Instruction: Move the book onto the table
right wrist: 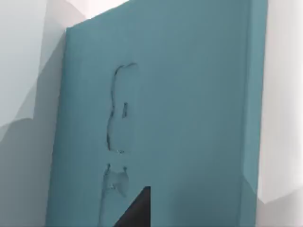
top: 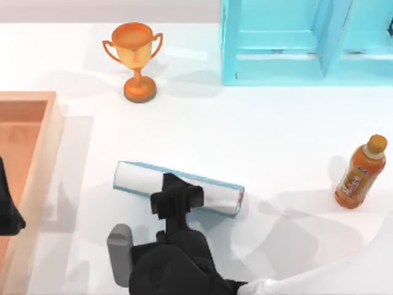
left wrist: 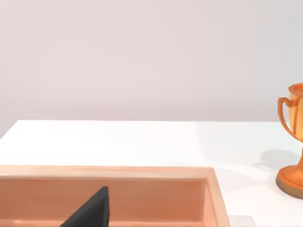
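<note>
The book [top: 202,190] stands on edge on the white table [top: 258,141], its white page block facing up and a thin teal cover edge running along the far side. It sits a little toward six o'clock from the table's middle, slanting from ten o'clock down to four o'clock. The right gripper [top: 177,198] comes in from six o'clock and straddles the book near its midpoint, its dark fingers pinching the volume across its thickness. In the right wrist view the teal cover [right wrist: 180,118] lies close against the camera with one dark fingertip [right wrist: 137,210] resting on it.

At nine o'clock, along the table's left edge, lies a tan wooden tray [top: 43,160]. The left gripper [top: 9,206] hangs over this tray, parked; I cannot tell whether its fingers are spread or pressed together. The left wrist view shows the tray wall [left wrist: 142,172], one dark fingertip [left wrist: 92,213] over it, and the trophy [left wrist: 293,142] beyond.

At three o'clock, near the right edge and well apart from the book, an orange drink bottle [top: 361,172] stands upright. Farther off, at eleven o'clock, a golden trophy [top: 136,58] stands on its round base. At one o'clock, at the far edge, sits a light-blue shelf unit [top: 288,43].
</note>
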`<state>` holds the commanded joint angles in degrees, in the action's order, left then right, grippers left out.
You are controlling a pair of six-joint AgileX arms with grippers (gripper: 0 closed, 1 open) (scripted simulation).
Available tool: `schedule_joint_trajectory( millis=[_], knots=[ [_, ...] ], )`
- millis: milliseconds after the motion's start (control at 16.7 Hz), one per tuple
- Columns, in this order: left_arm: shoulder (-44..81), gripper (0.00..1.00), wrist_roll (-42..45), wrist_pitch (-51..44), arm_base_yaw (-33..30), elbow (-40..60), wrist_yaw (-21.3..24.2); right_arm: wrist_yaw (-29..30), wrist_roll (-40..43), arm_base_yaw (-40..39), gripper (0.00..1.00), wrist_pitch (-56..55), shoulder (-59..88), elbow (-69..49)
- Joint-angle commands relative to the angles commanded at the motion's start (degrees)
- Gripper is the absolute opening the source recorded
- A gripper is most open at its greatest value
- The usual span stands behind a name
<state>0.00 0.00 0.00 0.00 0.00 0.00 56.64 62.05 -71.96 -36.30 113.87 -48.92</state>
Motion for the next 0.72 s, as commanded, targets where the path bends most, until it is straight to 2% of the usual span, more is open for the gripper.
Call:
schedule_joint_trajectory(
  millis=[60,120,720],
  knots=[
    [0.0,1.0,0.0,0.0,0.0,0.0,0.0,0.0,0.0,0.0,0.98,0.0,0.0,0.0],
    [0.0,1.0,0.0,0.0,0.0,0.0,0.0,0.0,0.0,0.0,1.0,0.0,0.0,0.0],
    [0.0,1.0,0.0,0.0,0.0,0.0,0.0,0.4,-0.8,-0.8,1.0,0.6,-0.1,-0.3]
  ],
)
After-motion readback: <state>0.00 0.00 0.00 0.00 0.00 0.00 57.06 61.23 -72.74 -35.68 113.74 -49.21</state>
